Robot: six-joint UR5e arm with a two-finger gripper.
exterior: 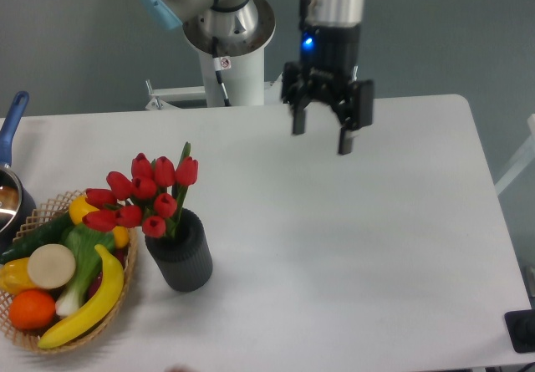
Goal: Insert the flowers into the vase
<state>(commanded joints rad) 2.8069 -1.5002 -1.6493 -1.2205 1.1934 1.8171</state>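
Flowers (142, 195) in vase (180, 252), gripper (324, 129) spread wide, holding nothing.
Red tulip buds in a tight bunch, green stems and one upright leaf, leaning left over the wicker basket (21, 326); ribbed dark grey vase on table (376, 238).

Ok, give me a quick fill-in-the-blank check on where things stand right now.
1. The flowers stand in the ____.
2. The gripper holds ____, its fingers apart.
3. The vase stands just right of the ____ of toy produce.
4. The banana in the basket is ____ in colour.

Missing words: vase; nothing; basket; yellow
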